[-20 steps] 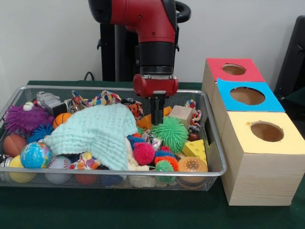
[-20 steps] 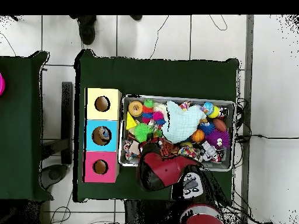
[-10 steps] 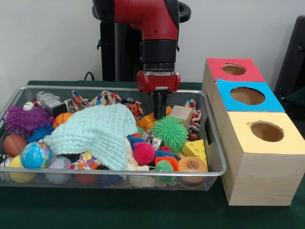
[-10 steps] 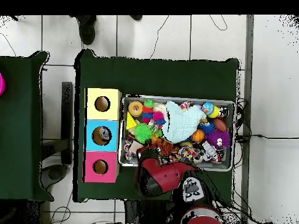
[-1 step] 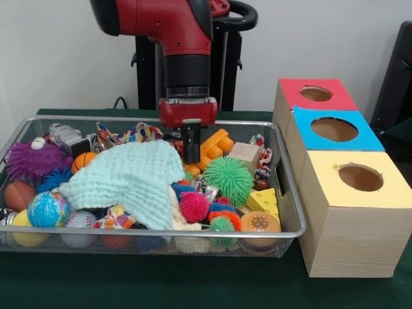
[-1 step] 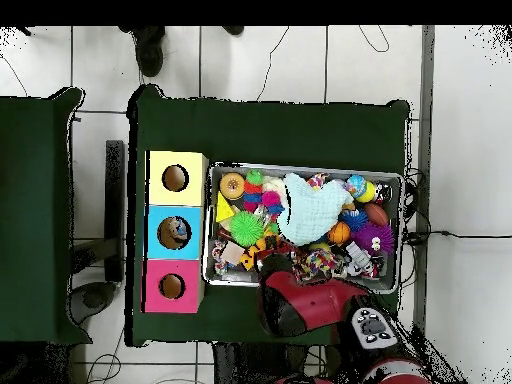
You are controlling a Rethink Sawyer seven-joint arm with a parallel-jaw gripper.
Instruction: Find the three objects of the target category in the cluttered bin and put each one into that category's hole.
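Gripper [image 5: 191, 154]: jaws closed beside orange block [image 5: 213, 147], down in bin [image 5: 283, 193] clutter.
Block: lies tilted, near bin's back.
Holes: boxes [image 5: 335, 129] beside bin, w/ tops open.

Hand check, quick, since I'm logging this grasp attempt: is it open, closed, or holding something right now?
Hand: closed beside the orange block toy, down among the clutter at the back of the wire bin.
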